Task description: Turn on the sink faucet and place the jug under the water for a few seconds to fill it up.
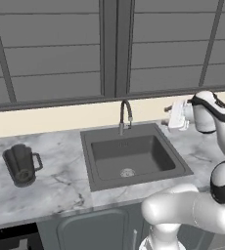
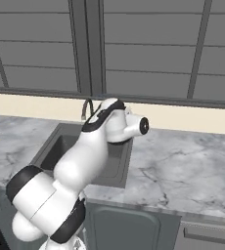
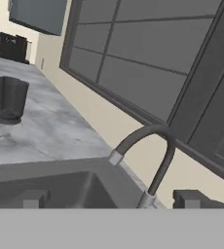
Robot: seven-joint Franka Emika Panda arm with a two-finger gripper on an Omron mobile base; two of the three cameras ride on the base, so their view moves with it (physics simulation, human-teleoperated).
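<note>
Dark jug (image 1: 21,165) upright on counter – left of sink (image 1: 134,156), gooseneck faucet (image 1: 125,116) behind basin – dry

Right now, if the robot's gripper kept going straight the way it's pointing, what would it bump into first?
Probably the sink faucet. The open gripper faces its arched neck, which stands between the fingertips. Depth is hard to judge.

Dark-grey rectangular recessed sink (image 1: 134,156) set in the grey marbled stone worktop (image 1: 60,180), slim dark gooseneck faucet (image 1: 125,116) behind it, dark cylindrical handled jug (image 1: 20,165) well left, my tool (image 1: 175,117) right of the faucet
</note>
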